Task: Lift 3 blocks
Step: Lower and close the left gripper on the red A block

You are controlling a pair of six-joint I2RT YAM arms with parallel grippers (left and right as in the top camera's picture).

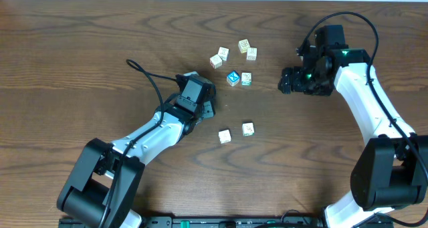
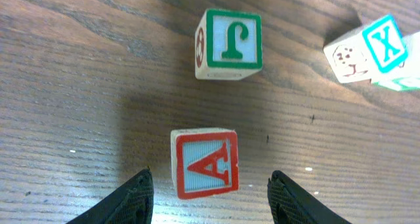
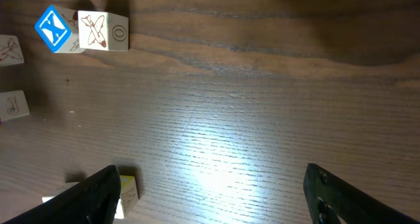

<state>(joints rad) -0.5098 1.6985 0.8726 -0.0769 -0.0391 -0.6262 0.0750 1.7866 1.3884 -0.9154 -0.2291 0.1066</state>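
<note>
In the left wrist view a wooden block [image 2: 205, 163] with a red-framed letter A lies on the table. It sits between the fingertips of my left gripper [image 2: 210, 179], which is open with a gap on both sides of it. Beyond it stand a green-framed J block [image 2: 230, 43] and a blue X block [image 2: 384, 43]. Overhead, my left gripper [image 1: 208, 108] hangs left of the scattered blocks. My right gripper [image 1: 286, 81] is to their right and is open [image 3: 211, 178] over bare wood. A yellow-sided block [image 3: 126, 190] rests on the table well away from it.
Overhead, a cluster of pale blocks [image 1: 223, 53] lies at the back. A blue-faced cube [image 1: 233, 78] and a green-marked cube [image 1: 246, 78] sit side by side. Two more blocks [image 1: 225, 136] lie nearer the front. A black cable [image 1: 150, 77] loops left of the left arm.
</note>
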